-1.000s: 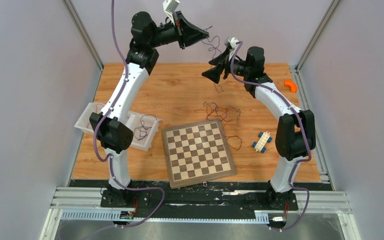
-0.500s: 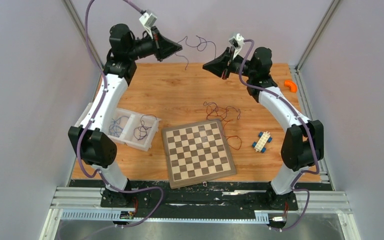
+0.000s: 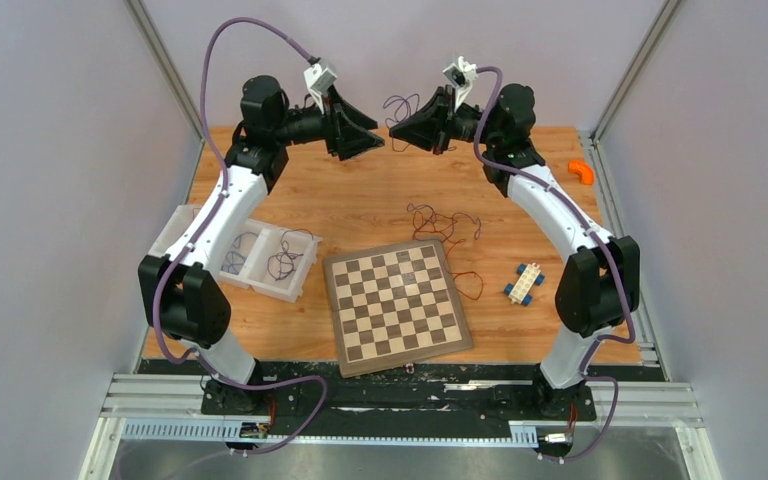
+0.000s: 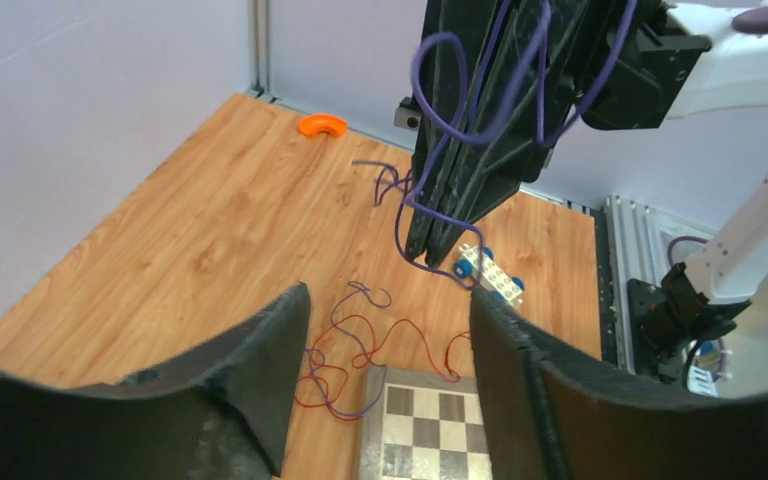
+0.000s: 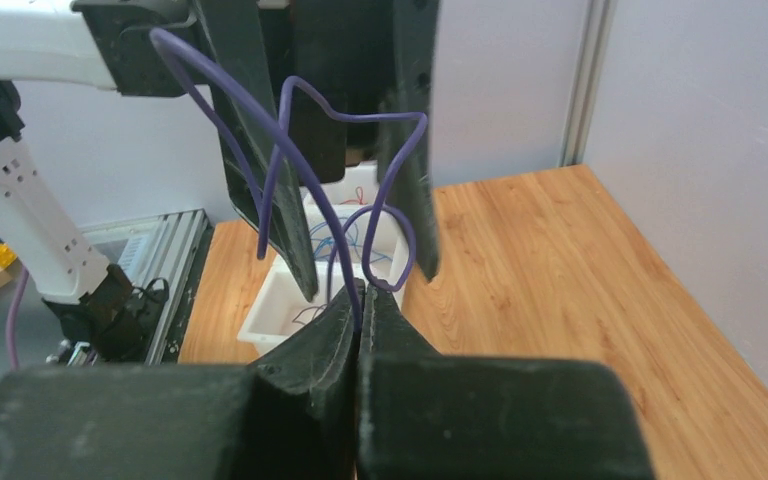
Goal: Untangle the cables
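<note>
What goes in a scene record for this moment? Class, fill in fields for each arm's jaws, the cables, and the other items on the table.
Left arm: jaws open, nothing between them
Right arm: jaws shut on purple cable, held up in the air
Loose cables: red and dark tangle on the table, just beyond the chessboard
Clear tray: holds more cables
Other items: orange piece, blue-and-white block

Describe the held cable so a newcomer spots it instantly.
Above the table's far edge, the left gripper faces the right gripper. The purple cable loops in the air between them, pinched in the shut right jaws. Unlike the tangle behind the chessboard, it lies on nothing.
</note>
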`<control>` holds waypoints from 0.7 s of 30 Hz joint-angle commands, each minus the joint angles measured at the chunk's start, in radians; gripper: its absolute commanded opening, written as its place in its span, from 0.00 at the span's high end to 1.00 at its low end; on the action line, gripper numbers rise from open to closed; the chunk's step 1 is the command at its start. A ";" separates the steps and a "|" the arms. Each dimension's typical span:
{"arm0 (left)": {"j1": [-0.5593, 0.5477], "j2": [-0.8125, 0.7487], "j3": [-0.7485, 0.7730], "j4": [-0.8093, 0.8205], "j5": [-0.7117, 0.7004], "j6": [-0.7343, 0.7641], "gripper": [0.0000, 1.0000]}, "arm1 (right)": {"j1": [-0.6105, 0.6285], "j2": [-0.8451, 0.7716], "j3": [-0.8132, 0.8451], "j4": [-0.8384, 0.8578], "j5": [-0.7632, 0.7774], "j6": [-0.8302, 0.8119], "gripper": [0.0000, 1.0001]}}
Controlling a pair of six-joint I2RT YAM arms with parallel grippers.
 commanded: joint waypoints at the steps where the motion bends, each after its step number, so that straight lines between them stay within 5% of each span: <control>1: 0.001 -0.043 0.026 0.135 0.013 -0.057 0.25 | 0.015 -0.008 0.026 -0.031 -0.064 -0.075 1.00; 7: -0.018 -0.038 0.036 0.167 0.039 -0.077 0.01 | 0.023 -0.014 0.023 -0.079 -0.070 -0.119 1.00; 21: -0.083 -0.010 0.106 0.186 0.006 -0.048 0.04 | 0.071 0.008 0.049 -0.141 -0.096 -0.140 1.00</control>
